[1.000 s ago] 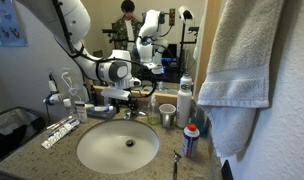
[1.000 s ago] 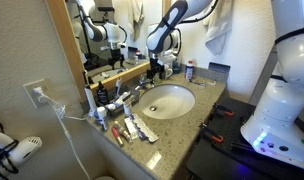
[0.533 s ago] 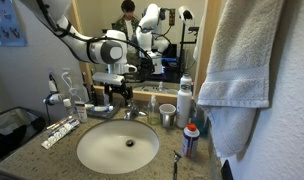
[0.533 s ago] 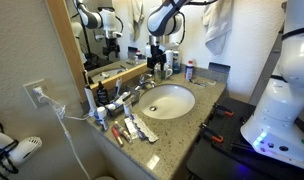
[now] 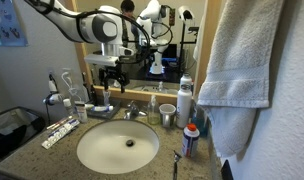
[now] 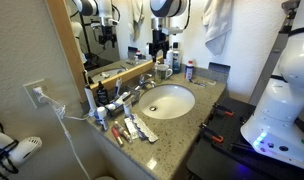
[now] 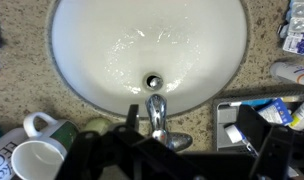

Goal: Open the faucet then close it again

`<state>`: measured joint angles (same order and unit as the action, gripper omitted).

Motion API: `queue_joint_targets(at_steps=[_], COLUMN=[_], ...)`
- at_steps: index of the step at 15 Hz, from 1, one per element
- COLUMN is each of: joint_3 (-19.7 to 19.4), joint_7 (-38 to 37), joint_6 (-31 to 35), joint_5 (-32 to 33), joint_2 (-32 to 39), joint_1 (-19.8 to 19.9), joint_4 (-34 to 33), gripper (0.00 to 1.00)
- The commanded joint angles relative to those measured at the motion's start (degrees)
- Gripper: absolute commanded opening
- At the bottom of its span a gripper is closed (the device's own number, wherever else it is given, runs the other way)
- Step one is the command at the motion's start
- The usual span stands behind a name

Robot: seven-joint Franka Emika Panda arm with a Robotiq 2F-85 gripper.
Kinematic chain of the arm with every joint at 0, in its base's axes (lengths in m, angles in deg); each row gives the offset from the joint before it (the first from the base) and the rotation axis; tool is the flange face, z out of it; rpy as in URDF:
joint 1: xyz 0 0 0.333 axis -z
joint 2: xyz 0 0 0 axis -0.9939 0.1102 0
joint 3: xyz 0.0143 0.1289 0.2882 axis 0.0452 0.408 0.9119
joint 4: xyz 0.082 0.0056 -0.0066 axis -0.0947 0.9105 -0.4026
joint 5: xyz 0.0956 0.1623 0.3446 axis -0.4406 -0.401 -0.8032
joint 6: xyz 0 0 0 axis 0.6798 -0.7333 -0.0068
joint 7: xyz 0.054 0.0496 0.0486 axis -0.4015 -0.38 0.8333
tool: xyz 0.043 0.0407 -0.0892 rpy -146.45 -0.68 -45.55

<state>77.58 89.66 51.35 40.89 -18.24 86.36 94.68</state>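
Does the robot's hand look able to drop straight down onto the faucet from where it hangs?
Probably yes. The hand hangs above the faucet with only open air between; the white mug stands off to one side.

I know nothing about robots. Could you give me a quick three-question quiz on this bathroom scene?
1. True or false: the end effector is touching the faucet.
2. What hangs at the right edge of an exterior view? A) towel B) coat C) bag
3. Fill in: in the wrist view, the drain lies at the bottom of the ___.

Key: 1 false, it hangs above the faucet; 2 A; 3 sink.
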Motion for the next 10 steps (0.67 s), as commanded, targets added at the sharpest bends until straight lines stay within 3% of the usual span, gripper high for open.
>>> queue_joint_targets(at_steps=[1,10], joint_3=[-0.21,-0.12], joint_7=[-3.45,-3.66], joint_6=[-3.16,-3.9], joint_5=[2.52,2.28], joint_2=[-2.8,-2.26], joint_1=[-0.77,-0.8], joint_4=[-0.34,-1.42], gripper=[1.0,1.0])
